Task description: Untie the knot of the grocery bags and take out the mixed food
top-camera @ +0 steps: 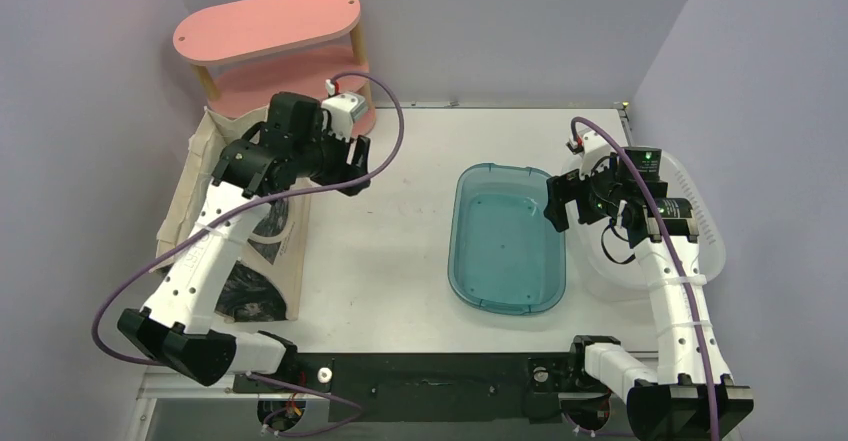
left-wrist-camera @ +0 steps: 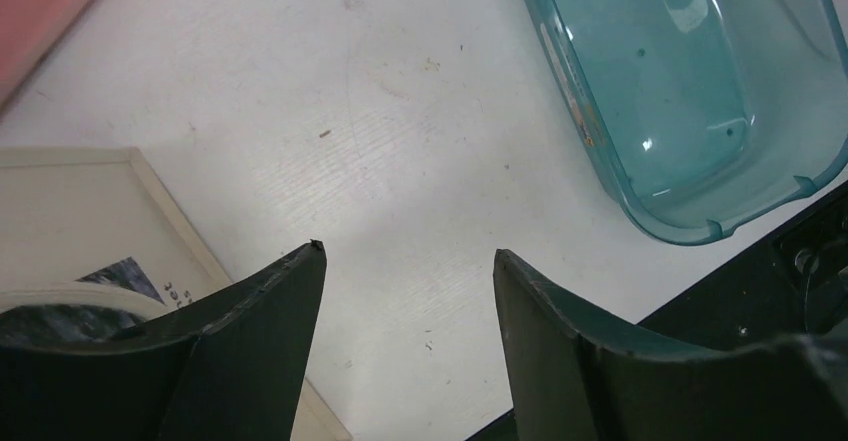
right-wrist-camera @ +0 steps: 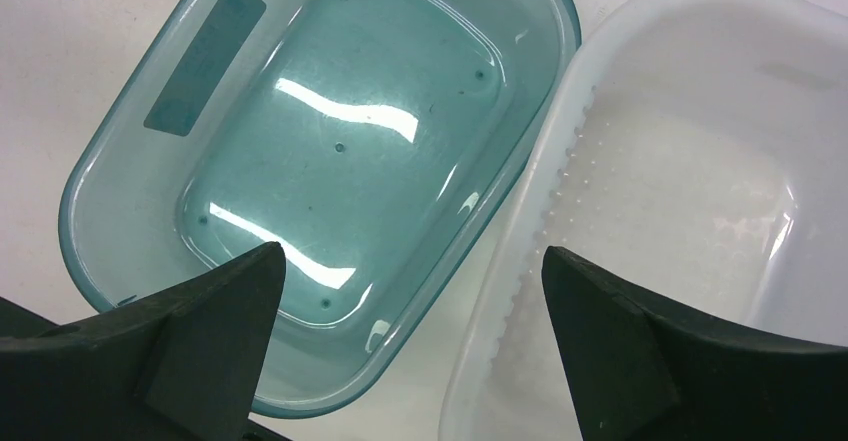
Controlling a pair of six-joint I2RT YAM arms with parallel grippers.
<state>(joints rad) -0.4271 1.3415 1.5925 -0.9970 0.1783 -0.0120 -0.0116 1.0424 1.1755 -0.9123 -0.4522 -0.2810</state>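
The grocery bags and the mixed food do not show in any view. My left gripper (top-camera: 356, 168) hangs open over bare table just right of a beige canvas tote (top-camera: 196, 164) that lies at the left. In the left wrist view the gripper (left-wrist-camera: 408, 251) has nothing between its fingers, and the tote's corner (left-wrist-camera: 75, 201) shows at the left. My right gripper (top-camera: 556, 204) is wide open and empty. In the right wrist view it (right-wrist-camera: 412, 251) hovers above the gap between a teal tub (right-wrist-camera: 330, 151) and a white basket (right-wrist-camera: 700, 161).
The teal tub (top-camera: 505, 241) sits mid-table, and its corner (left-wrist-camera: 690, 91) shows in the left wrist view. The white basket (top-camera: 703, 223) lies under the right arm. A pink three-tier shelf (top-camera: 265, 21) stands at the back left, behind the tote.
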